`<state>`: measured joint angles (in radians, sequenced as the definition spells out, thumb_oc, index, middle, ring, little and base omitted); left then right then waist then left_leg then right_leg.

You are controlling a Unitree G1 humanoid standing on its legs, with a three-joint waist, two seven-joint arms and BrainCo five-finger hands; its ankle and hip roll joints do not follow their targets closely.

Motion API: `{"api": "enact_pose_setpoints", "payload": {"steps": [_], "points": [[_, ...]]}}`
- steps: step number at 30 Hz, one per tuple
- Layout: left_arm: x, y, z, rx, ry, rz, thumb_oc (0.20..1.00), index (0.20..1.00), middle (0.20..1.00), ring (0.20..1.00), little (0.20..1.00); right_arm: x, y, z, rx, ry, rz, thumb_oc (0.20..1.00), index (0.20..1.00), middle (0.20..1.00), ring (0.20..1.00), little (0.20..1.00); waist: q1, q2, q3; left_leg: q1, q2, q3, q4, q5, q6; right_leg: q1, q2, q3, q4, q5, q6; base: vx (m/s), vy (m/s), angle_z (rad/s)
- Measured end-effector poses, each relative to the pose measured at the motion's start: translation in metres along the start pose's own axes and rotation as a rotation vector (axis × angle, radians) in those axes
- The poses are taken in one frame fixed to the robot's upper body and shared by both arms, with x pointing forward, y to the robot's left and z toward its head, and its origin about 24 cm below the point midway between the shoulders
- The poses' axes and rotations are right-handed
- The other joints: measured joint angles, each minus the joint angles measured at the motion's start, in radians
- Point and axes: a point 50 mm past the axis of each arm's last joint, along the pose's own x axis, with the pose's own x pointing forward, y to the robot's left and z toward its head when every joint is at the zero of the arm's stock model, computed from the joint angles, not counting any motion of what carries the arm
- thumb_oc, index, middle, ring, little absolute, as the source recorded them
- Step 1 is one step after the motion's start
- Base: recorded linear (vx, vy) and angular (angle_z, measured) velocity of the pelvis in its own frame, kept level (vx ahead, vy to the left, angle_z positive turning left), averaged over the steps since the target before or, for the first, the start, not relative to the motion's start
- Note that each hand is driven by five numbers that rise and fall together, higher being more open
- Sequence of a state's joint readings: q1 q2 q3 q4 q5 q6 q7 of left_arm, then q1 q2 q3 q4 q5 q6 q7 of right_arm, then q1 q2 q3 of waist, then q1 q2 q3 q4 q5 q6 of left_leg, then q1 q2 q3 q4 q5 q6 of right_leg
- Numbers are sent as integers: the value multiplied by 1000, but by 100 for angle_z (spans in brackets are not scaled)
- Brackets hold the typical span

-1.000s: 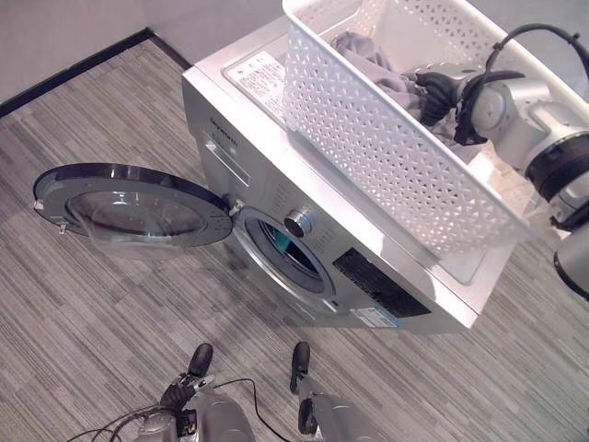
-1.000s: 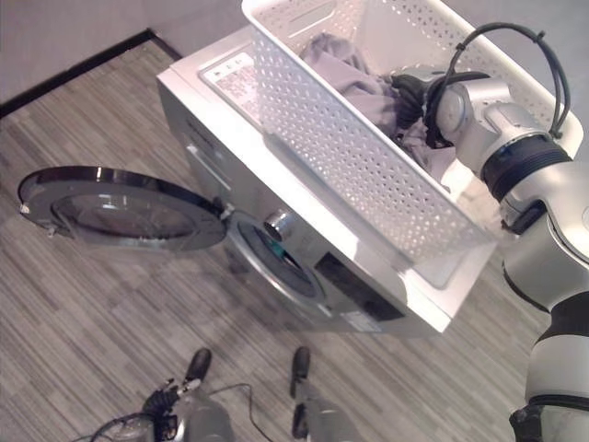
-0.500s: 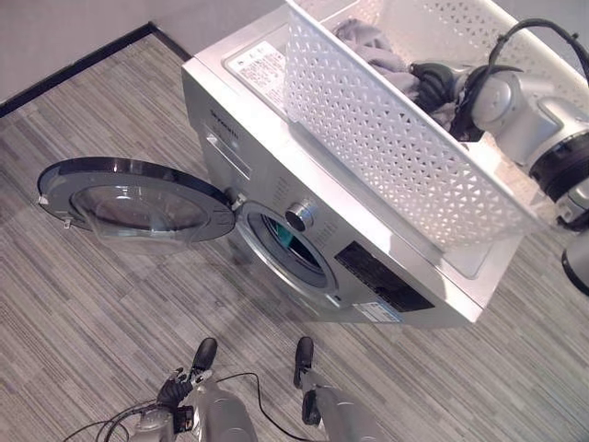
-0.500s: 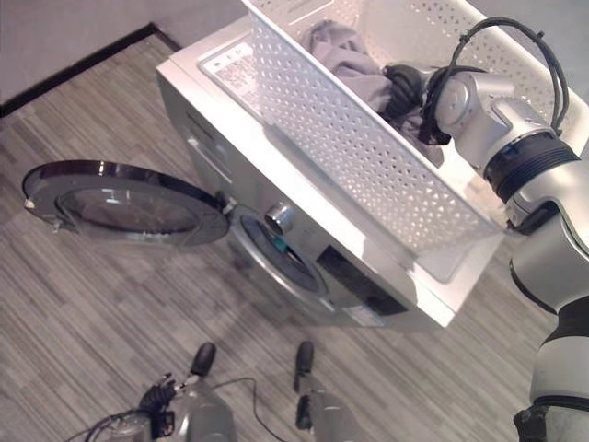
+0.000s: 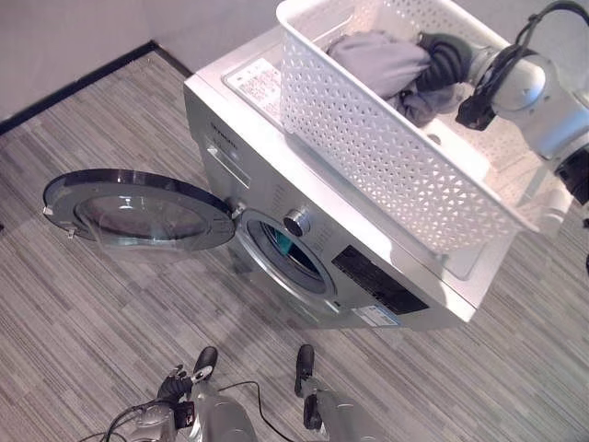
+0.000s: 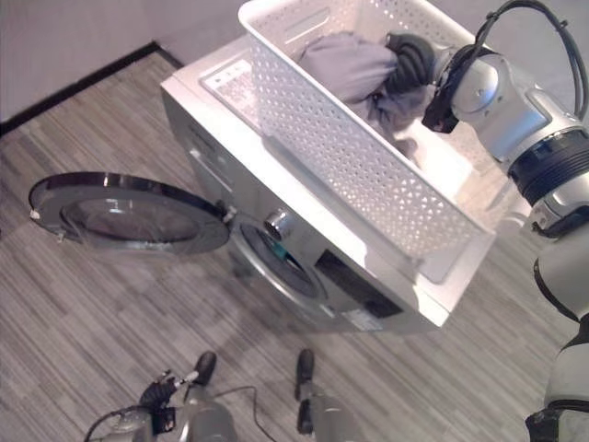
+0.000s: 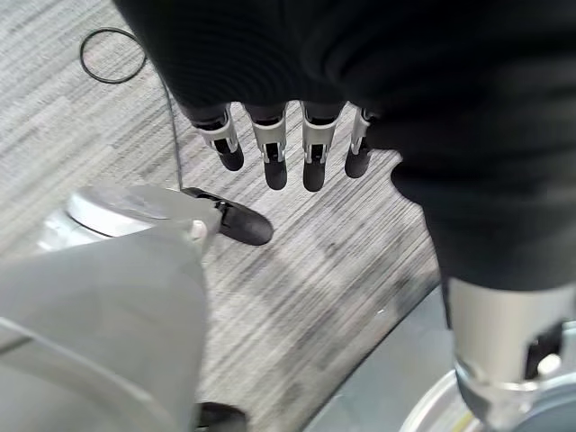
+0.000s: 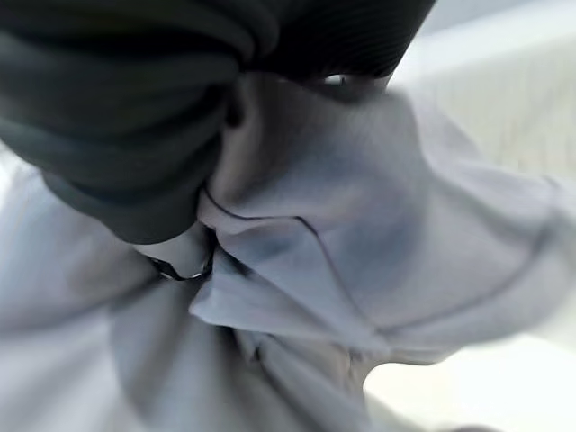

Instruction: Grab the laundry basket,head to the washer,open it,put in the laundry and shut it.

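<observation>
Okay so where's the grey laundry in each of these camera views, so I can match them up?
Left eye view: grey laundry bunched in the white basket on top of the washer, upper middle, right hand against it.
Right eye view: same bundle, top centre.
Left wrist view: not in it; left hand over the floor.
Right wrist view: cloth right against the hand.
Shared landmark: the basket.

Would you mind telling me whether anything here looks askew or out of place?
The white laundry basket sits on the washer with one corner jutting past the top's edge. The washer door hangs open, as the task needs.
</observation>
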<state>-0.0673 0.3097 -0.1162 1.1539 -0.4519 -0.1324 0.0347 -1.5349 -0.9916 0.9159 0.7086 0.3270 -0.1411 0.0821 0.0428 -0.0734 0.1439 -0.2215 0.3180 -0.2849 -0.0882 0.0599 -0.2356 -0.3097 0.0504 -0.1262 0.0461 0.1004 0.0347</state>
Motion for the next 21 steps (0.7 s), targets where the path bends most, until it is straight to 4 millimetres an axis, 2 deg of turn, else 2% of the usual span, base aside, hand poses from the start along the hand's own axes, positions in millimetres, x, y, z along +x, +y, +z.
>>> {"api": "enact_pose_setpoints", "payload": {"steps": [1,4,6,7,9,15,18,21], "points": [[-2,1,-8,5,21,4,1000,1000,1000,1000,1000,-2,-12,-3,29,6,-103,200,200,200,200,200,-4,-5,-57,6,1,9,-1,-9,15,3,1,3,0,-13,5,168,15,-3],[-2,3,-11,26,36,12,1000,1000,1000,1000,1000,-4,-31,-9,0,44,-194,200,200,200,200,200,-7,-3,-69,66,3,16,-2,-19,29,77,4,5,-37,-8,1,87,24,-2],[-4,6,-18,40,59,30,1000,1000,1000,1000,1000,-5,-40,-14,-2,74,-272,200,200,200,200,200,-15,-6,-113,82,2,22,-2,-28,39,98,4,10,-54,-12,5,84,14,-3],[-6,9,-23,39,75,49,1000,1000,1000,1000,1000,-7,-49,-16,-3,95,-324,200,200,200,200,200,-26,-8,-142,86,1,24,-2,-30,36,110,4,11,-71,-7,6,116,33,-2],[-8,12,-29,36,93,65,1000,1000,1000,1000,1000,-8,-65,-15,-2,112,-414,200,200,200,200,200,-31,-12,-157,124,1,44,-2,-34,29,155,7,24,-103,7,1,140,48,-16],[-10,13,-36,36,109,75,1000,1000,1000,1000,1000,-10,-73,-12,18,100,-506,200,200,200,200,200,-51,-20,-173,169,0,67,-3,-46,28,200,6,43,-132,19,7,49,33,-10],[-11,13,-38,68,112,78,1000,1000,1000,1000,1000,-13,-83,2,7,34,-586,200,200,200,200,200,-60,-19,-174,187,-3,85,-3,-48,30,206,4,61,-132,21,7,-10,61,-15],[-11,12,-36,80,107,82,1000,1000,1000,1000,1000,-17,-89,6,-37,12,-629,200,200,200,200,200,-66,-22,-184,192,-7,95,-3,-49,30,205,1,68,-132,25,9,-10,52,-8]]}}
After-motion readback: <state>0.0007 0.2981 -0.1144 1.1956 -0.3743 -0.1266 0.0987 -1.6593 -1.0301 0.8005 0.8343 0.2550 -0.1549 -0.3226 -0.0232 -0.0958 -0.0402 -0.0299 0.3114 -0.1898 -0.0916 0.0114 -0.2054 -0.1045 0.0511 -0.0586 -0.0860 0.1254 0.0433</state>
